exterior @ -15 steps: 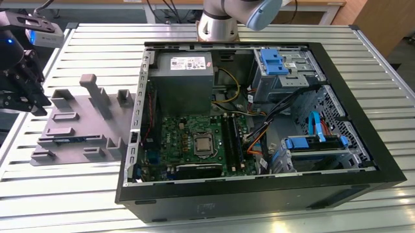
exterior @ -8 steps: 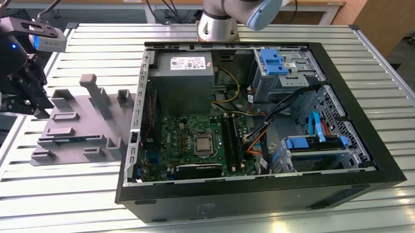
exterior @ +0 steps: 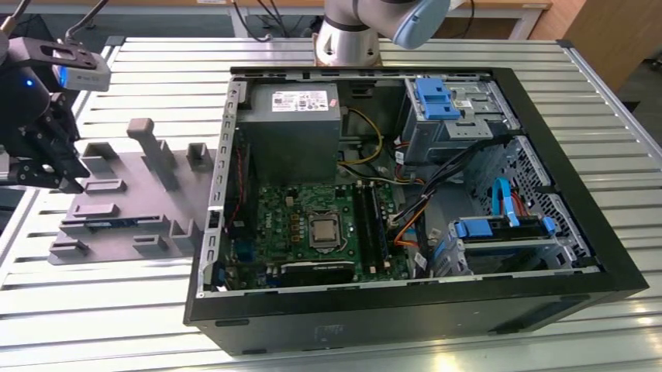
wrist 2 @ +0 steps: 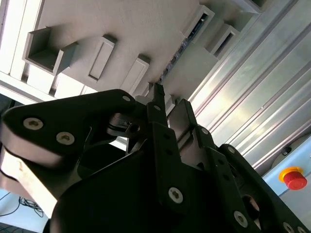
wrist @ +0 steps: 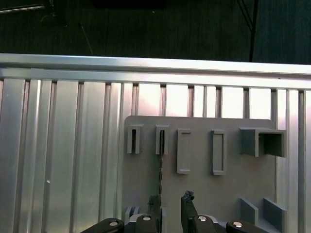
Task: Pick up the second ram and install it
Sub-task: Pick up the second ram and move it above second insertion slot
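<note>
Slatted metal table across the exterior view, with an open black computer case lying on its side toward the exterior view's right. Inside it, a green motherboard and light-blue drive brackets. Beside the case, on the exterior view's left, a grey holder tray with raised blocks and slots. Near that tray's front edge, a thin blue strip set in a slot: the second ram. Over the tray's far left edge, the black gripper, off the tray surface and apart from the stick.

Seen from the second wrist view, the same tray beyond the gripper, table slats alongside and a red button at the table's side. Standing on edge between two small holders, the second ram.

Seen from the first wrist view, the tray on the table. Upright on its thin edge in one slot, the second ram, running toward one fingertip; contact there not clear. Gripper spread, a plain gap between the tips, nothing clamped.
</note>
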`<action>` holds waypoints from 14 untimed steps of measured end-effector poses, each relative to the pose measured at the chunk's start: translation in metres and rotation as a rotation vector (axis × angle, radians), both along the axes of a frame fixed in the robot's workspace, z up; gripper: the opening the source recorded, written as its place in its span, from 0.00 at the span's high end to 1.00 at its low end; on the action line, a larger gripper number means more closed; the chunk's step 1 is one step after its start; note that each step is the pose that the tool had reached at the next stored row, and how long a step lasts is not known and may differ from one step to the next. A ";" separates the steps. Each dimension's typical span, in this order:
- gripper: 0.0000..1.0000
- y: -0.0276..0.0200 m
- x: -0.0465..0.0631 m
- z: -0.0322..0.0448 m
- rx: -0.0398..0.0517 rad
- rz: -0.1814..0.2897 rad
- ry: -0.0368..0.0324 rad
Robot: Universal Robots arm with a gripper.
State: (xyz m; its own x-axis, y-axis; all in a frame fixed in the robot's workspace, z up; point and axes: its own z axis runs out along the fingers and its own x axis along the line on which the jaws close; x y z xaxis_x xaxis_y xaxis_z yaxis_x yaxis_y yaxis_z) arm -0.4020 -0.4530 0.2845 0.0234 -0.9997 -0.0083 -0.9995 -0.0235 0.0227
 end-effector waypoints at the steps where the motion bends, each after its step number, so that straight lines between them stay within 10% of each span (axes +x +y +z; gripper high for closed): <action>1: 0.68 0.0000 0.000 -0.0007 0.0002 0.000 -0.0001; 14: 0.67 -0.0001 -0.001 -0.0135 0.0010 0.000 -0.0004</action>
